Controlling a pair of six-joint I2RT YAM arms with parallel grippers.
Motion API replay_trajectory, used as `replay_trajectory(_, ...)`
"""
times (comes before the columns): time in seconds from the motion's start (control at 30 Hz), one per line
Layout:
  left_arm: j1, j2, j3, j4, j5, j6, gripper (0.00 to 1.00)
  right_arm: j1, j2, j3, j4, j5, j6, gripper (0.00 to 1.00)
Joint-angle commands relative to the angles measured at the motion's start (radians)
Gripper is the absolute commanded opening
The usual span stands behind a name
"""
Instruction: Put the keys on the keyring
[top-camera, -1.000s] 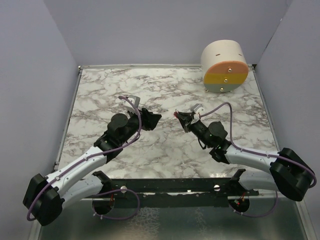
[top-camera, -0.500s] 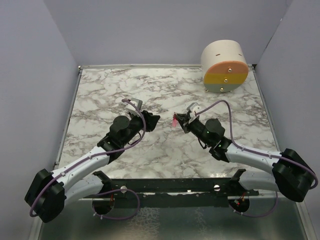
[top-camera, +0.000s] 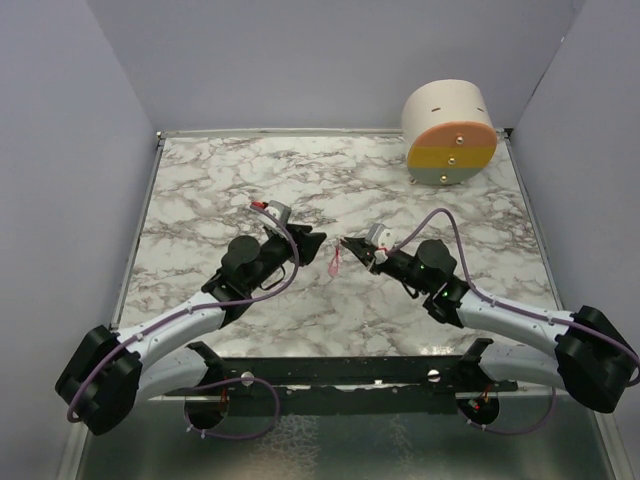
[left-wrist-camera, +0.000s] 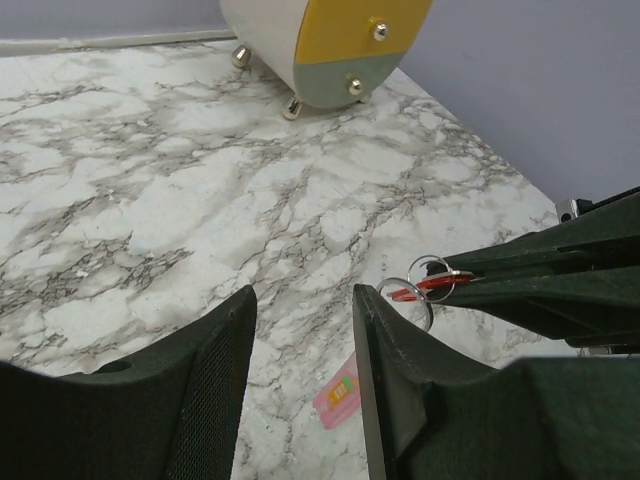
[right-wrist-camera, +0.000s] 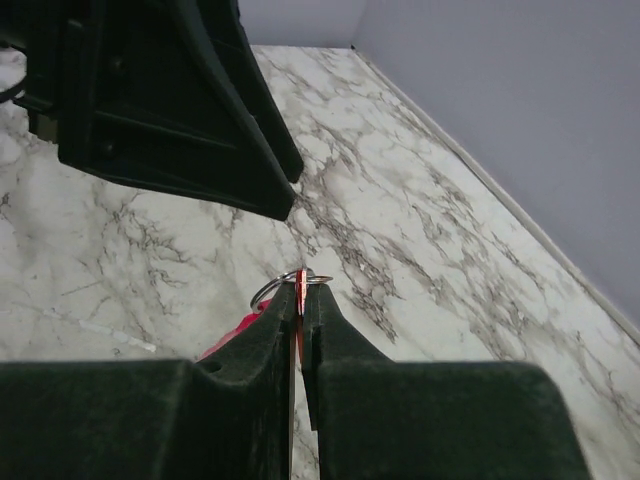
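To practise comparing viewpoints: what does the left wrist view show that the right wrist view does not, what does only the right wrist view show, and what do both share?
Only the left wrist view: the round cabinet with yellow and grey fronts at the table's far edge, and the pink strap tag seen plainly below the ring.
Only the right wrist view: the right gripper end-on, shut on the thin edge of the red-headed key.
Both: the key, the ring, the left gripper and the marble table.
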Motion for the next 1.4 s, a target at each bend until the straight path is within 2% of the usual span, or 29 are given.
replay_trajectory(0.0, 0.001, 0.018, -0.005, 0.110, 0.109, 0.066, 0.46, -0.001, -0.009, 0.083, -0.105, -0.150, -0.093, 0.01)
replay_trajectory(0.23, 0.001, -0.002, -0.023, 0.125, 0.231, 0.139, 0.47, -0.002, -0.024, 0.171, -0.254, -0.190, -0.136, 0.01)
replay_trajectory(0.4, 0.001, -0.069, -0.060, 0.125, 0.234, 0.174, 0.52, -0.001, -0.039, 0.198, -0.321, -0.196, -0.151, 0.01)
replay_trajectory(0.6, 0.001, -0.106, -0.081, 0.125, 0.245, 0.212, 0.53, -0.001, -0.061, 0.212, -0.360, -0.213, -0.164, 0.01)
replay_trajectory(0.93, 0.001, -0.049, -0.059, 0.124, 0.316, 0.251, 0.53, -0.002, -0.060, 0.226, -0.400, -0.266, -0.191, 0.01)
replay_trajectory(1.2, 0.001, -0.082, -0.097, 0.129, 0.339, 0.358, 0.56, -0.002, -0.073, 0.234, -0.440, -0.288, -0.204, 0.01)
replay_trajectory(1.37, 0.001, -0.071, -0.101, 0.136, 0.361, 0.372, 0.56, -0.002, -0.071, 0.236, -0.447, -0.304, -0.204, 0.01)
